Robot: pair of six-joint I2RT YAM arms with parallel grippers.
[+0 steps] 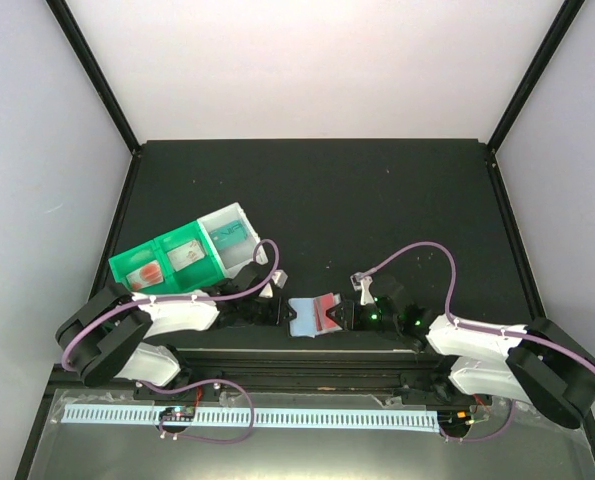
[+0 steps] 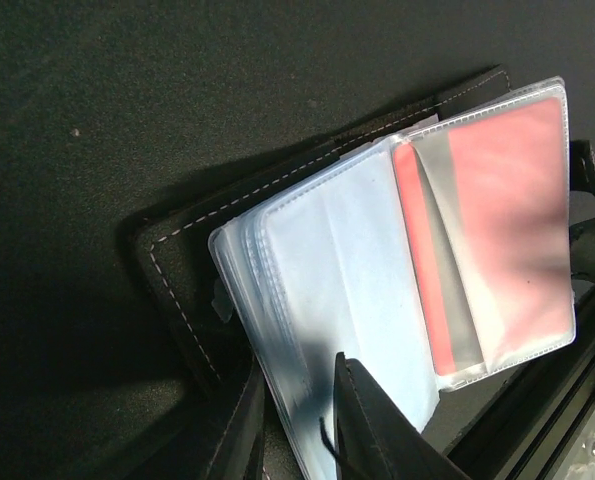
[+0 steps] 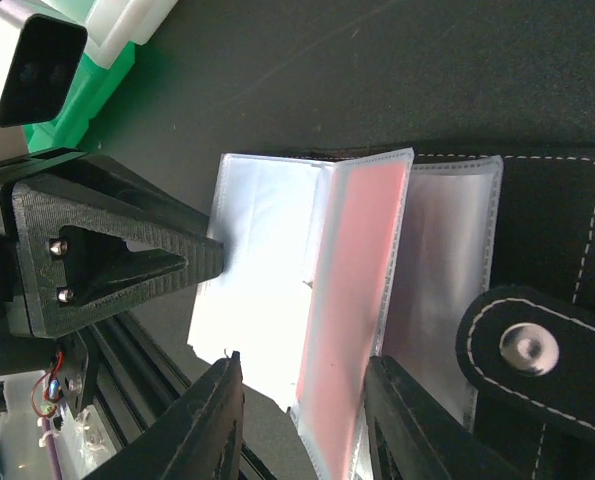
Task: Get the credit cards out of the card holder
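The card holder [image 1: 312, 316] lies open at the table's near edge: pale-blue clear sleeves inside a black stitched cover [image 2: 187, 290]. A reddish card [image 2: 507, 230] sits in the right-hand sleeve and shows in the right wrist view [image 3: 352, 300] too. My left gripper [image 1: 280, 308] is shut on the left stack of sleeves [image 2: 327, 280], which runs between its fingers [image 2: 377, 430]. My right gripper [image 3: 305, 362] is open, with its jaws either side of the sleeve that holds the reddish card. It also shows in the top view [image 1: 345, 316]. No teal card shows in the holder.
A green two-compartment tray [image 1: 167, 262] with a small flat item in each compartment stands at the left, a white bin [image 1: 227, 235] against its right end. The holder's snap strap [image 3: 527, 350] lies at the right. The table's front rail [image 1: 307, 355] runs just below the holder.
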